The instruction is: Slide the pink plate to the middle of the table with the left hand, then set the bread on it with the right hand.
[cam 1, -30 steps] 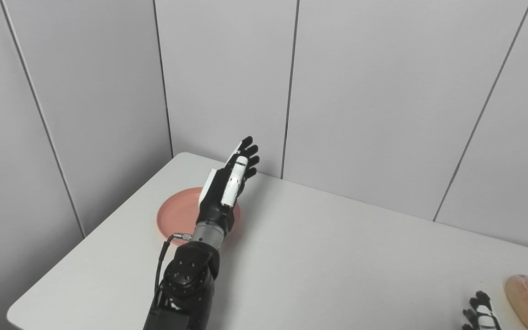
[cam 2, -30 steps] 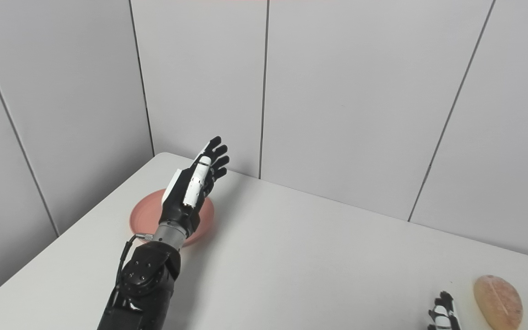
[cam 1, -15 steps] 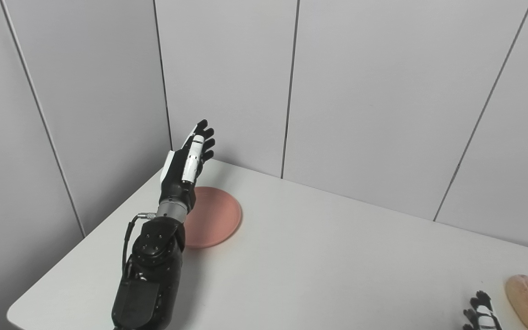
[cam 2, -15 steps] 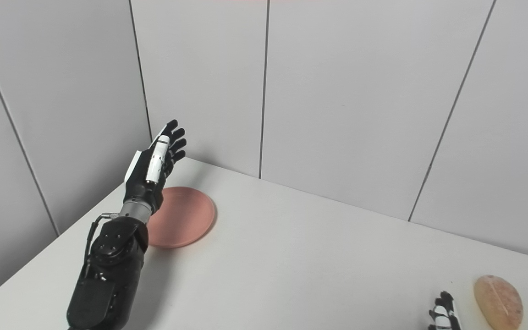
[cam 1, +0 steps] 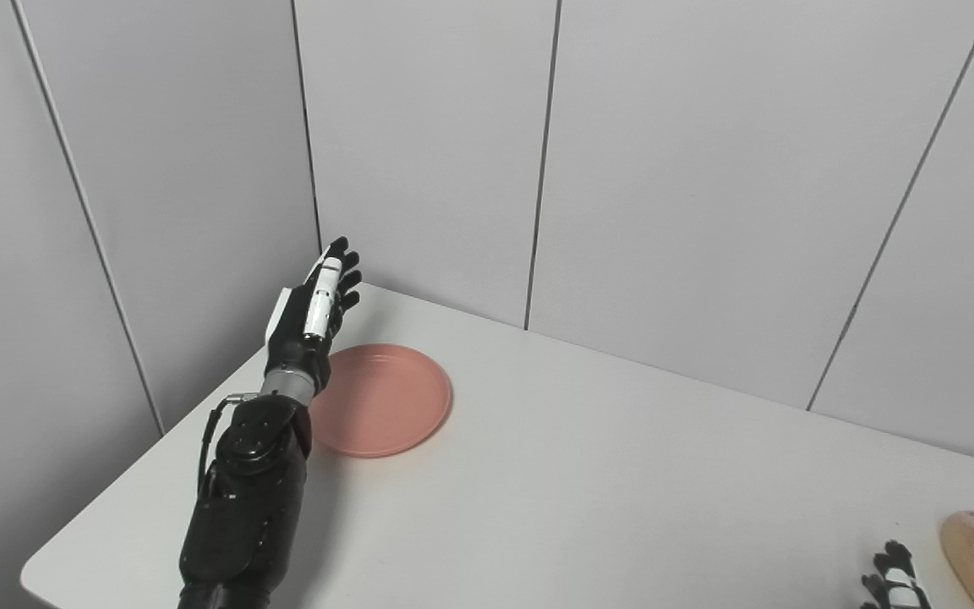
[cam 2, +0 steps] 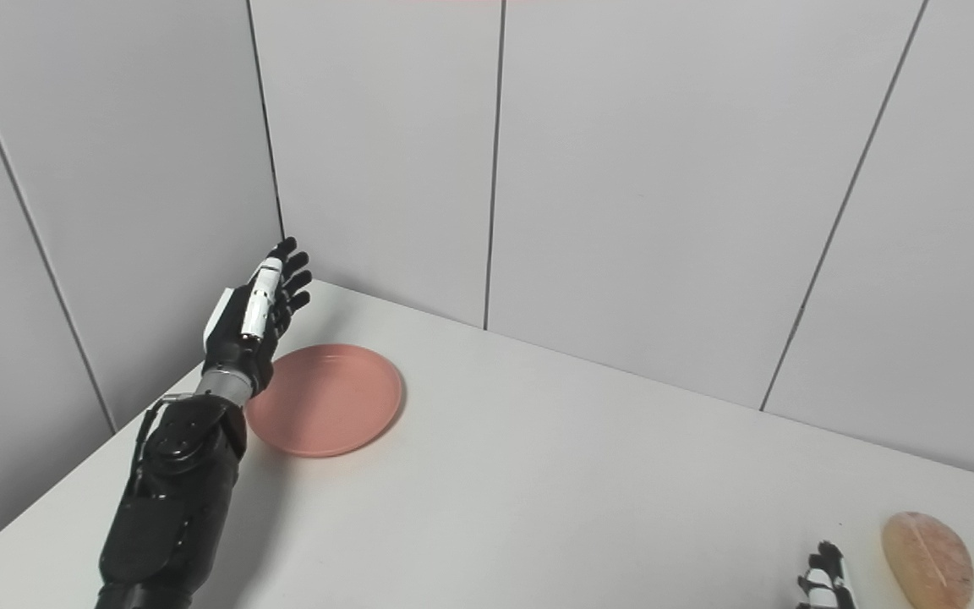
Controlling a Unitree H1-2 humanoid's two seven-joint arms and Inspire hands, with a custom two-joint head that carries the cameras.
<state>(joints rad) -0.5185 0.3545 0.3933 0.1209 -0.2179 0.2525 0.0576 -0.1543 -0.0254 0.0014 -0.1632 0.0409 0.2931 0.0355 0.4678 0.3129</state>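
The main risk is that the left hand (cam 1: pixel 311 315), which hovers edge-on with its fingers stretched out and apart, holding nothing, comes down too high against the pink plate (cam 1: pixel 381 411) and rides over the low rim instead of catching it, so the plate stays where it is or only spins; a push that lands off the plate's centre line would likely send it off at an angle, toward the back wall (cam 1: pixel 419 152) or toward the near edge of the surface (cam 1: pixel 588 499), not toward the middle. A fast sweep could also let the light, shallow plate slide on past the middle. The plate lies flat just to the right of the left hand and slightly nearer the robot, its left rim passing close under the wrist; from these views I cannot tell whether wrist and rim touch, but the palm looks raised above it. The hand sits between the plate and the corner of the walls, so it is on the correct side for a push. The right hand (cam 2: pixel 825 579) is only partly in view at the bottom edge, and whether it is clenched or released cannot be told; the bread (cam 2: pixel 927 558) lies just to its right, apart from it, well away from the plate.
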